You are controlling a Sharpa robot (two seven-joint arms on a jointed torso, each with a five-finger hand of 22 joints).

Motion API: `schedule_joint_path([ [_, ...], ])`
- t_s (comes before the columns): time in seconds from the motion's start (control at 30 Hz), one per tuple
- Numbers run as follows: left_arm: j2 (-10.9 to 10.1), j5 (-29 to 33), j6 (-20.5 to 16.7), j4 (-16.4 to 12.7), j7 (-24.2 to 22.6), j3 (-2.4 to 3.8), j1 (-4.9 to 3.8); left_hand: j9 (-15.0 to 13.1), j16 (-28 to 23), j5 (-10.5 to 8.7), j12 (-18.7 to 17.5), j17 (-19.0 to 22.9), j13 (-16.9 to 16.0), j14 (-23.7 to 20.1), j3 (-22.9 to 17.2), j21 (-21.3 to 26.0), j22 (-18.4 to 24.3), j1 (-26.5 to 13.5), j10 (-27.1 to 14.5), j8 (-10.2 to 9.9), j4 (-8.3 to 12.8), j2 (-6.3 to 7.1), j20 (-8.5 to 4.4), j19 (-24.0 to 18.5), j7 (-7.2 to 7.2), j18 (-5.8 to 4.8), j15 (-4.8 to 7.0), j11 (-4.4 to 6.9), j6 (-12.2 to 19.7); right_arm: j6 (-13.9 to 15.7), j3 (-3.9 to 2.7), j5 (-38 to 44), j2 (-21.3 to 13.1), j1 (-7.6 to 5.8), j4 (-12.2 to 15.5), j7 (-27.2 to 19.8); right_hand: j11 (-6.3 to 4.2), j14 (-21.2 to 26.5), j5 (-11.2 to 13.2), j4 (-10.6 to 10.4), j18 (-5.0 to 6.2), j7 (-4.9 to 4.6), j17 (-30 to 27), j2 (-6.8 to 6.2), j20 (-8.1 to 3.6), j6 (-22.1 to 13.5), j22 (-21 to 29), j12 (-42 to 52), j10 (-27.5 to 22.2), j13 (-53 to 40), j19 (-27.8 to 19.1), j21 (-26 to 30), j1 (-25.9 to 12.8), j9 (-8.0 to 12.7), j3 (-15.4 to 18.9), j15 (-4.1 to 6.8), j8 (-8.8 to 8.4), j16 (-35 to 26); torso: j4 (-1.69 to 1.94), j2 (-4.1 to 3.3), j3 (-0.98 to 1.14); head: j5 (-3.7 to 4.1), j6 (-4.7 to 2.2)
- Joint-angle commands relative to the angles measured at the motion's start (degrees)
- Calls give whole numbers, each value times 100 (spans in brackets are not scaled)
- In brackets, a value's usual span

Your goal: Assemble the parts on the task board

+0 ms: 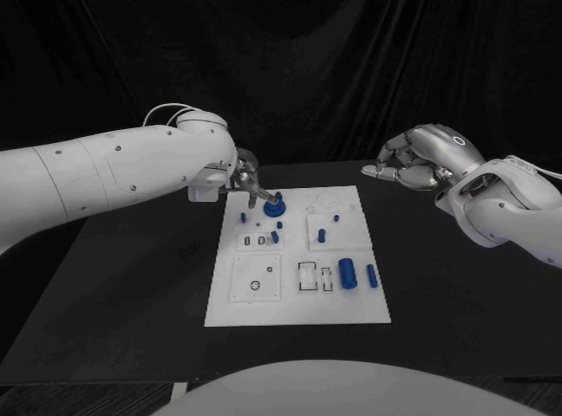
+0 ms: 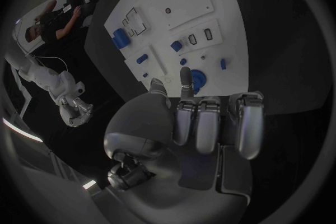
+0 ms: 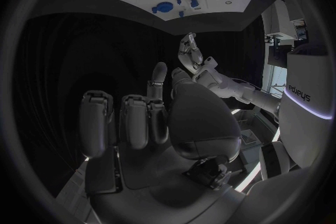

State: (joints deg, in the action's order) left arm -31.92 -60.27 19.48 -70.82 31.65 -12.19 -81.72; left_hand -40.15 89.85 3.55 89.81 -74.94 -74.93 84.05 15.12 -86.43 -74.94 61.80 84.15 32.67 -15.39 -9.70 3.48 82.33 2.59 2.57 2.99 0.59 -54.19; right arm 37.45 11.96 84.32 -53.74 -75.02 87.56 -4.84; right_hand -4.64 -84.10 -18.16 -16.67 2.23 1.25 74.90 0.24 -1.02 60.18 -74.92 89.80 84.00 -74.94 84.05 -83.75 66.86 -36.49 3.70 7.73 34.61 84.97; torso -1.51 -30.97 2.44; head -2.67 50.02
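Since the round blue part at the task board's far end looks small, rigid and light, I'd grip its rim. My left hand is above it; my right hand hovers curled, holding nothing.

1. Task board: white rectangular plate lying flat in the middle of the black table, long sides running away from the robot; carries raised square panels and small slots.
2. Round blue part: disc-shaped, near the board's far left corner.
3. Large blue cylinder: lying on its side toward the board's near right corner, lengthwise along the board.
4. Thin blue rod: lying just beside the cylinder, nearer the right edge.
5. Small blue pegs: several, scattered across the far half of the board.
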Motion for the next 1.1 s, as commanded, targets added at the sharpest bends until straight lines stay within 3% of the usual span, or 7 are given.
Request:
schedule_joint_path([
  [0.03, 27, -97, 18, 34, 41, 4, 60, 64, 15, 25, 19, -1506, -1507, 595, -64, 20, -799, -80, 585, -242, 8, -5, -28, -1, 10, -44, 29, 32, -79, -70, -5, 48, 13, 16, 5, 169, -40, -474, -15, 2, -52, -8, 828, -9, -52, -51, -1282, 20, 600, -1506, 328, 30, -59, -9, 31, 33, 12, -38, -1, 15, 3, -64, -2],
  [0.17, 47, -98, 2, 67, 40, 4, 142, 201, 15, 19, 19, -1506, -1507, 595, -114, 54, -771, -134, 585, -633, 14, 4, -9, -30, 45, -34, 5, 1, -180, -90, -5, 48, 20, 20, -3, 191, -37, -472, -16, 5, -49, -14, 816, -1, -51, -85, -1278, 20, 600, -1506, 324, 40, -60, -30, 28, 30, -5, -45, 2, 13, 1, -74, -2],
  [0.5, 146, -99, -50, 270, 27, 3, 365, 252, 15, 29, 19, -1506, -1507, 595, -152, 86, -736, -164, 585, -793, 8, -22, 3, -71, 55, -23, -7, -10, -256, -137, -5, 48, 44, 27, -35, 238, -35, -470, -17, 6, -46, -16, 804, 1, -51, -95, -1274, 20, 600, -1506, 319, 52, -60, -36, 27, 29, -11, -55, -6, 42, 3, -20, -2],
  [0.53, 155, -99, -53, 283, 25, 3, 385, 252, 15, 29, 19, -1506, -1507, 595, -152, 86, -736, -164, 585, -793, 8, -22, 3, -71, 55, -23, -7, -10, -256, -144, -5, 48, 47, 27, -39, 244, -33, -467, -18, 5, -43, -19, 791, 6, -50, -108, -1269, 20, 600, -1506, 313, 66, -62, -45, 27, 28, -19, -64, -31, 34, 8, -50, -2],
  [0.6, 179, -99, -63, 311, 19, 3, 422, 257, 15, 33, 19, -1506, -1507, 595, -160, 97, -721, -168, 585, -816, 6, -30, 4, -89, 56, -18, -8, -11, -270, -160, -5, 48, 56, 28, -54, 254, -31, -465, -17, 4, -40, -22, 779, 7, -49, -115, -1265, 20, 600, -1506, 309, 77, -65, -50, 27, 27, -23, -73, -31, 33, 10, -43, -2],
  [0.97, 305, -99, -60, 441, -62, 3, 568, 297, 15, 145, 19, -1506, -1507, 595, -273, 178, -643, -56, 585, -1092, 152, 14, 21, -188, 69, 9, -22, -24, -362, -239, -5, 48, 79, 37, -95, 302, -24, -459, 38, 14, -33, -28, 752, -2, -44, -132, -1254, 20, 600, -1506, 296, 108, -46, -96, 28, 20, -37, -92, -35, 51, 10, 23, -2],
  [1.1, 349, -99, -90, 494, -101, 3, 611, 300, 15, 165, 19, -1506, -1507, 595, -296, 187, -636, -35, 585, -1130, 178, 13, 22, -197, 70, 11, -22, -24, -371, -240, -5, 49, 72, 45, -93, 304, -23, -458, 50, 13, -31, -29, 750, -4, -43, -133, -1252, 20, 600, -1506, 293, 115, -46, -104, 30, 19, -39, -93, -38, 61, 13, -10, -2],
])
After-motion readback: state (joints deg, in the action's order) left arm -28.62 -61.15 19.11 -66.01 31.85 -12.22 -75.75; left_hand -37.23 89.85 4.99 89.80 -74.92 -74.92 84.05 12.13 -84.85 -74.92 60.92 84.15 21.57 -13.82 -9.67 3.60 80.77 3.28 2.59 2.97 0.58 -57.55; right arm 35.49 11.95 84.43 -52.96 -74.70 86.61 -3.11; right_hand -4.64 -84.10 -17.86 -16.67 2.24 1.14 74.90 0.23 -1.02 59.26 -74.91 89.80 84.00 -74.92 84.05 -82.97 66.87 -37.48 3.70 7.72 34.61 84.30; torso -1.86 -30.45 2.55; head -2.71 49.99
